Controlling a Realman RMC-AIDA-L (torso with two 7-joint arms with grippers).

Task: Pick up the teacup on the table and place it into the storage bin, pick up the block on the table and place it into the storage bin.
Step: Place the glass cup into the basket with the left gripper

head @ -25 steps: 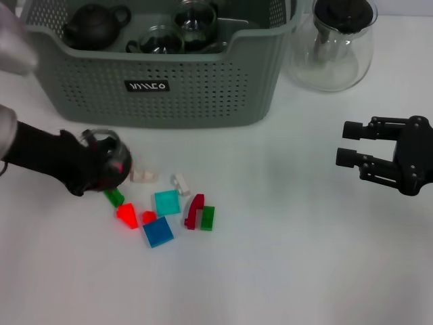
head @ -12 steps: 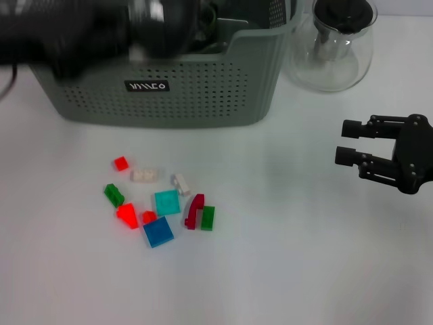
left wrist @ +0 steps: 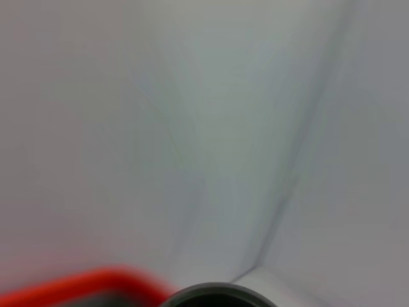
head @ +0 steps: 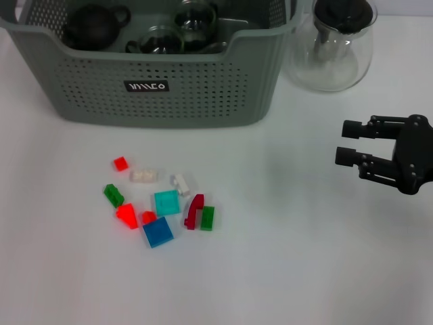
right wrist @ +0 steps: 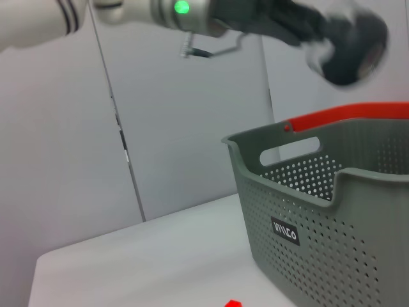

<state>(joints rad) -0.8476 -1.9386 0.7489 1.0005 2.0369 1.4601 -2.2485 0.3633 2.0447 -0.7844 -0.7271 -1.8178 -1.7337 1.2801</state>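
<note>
The loose blocks [head: 159,203] lie scattered on the surface [head: 284,271], well off to the side of the right gripper [head: 348,143], whose jaws stand spread and empty. Beyond them sits the storage bin [head: 203,95]; its black label's [head: 146,86] white lettering is illegible. High above the bin, the left gripper [right wrist: 345,48] shows blurred; its jaws are nearly closed on an object, and a drop from there risks glass striking the cups inside.
</note>
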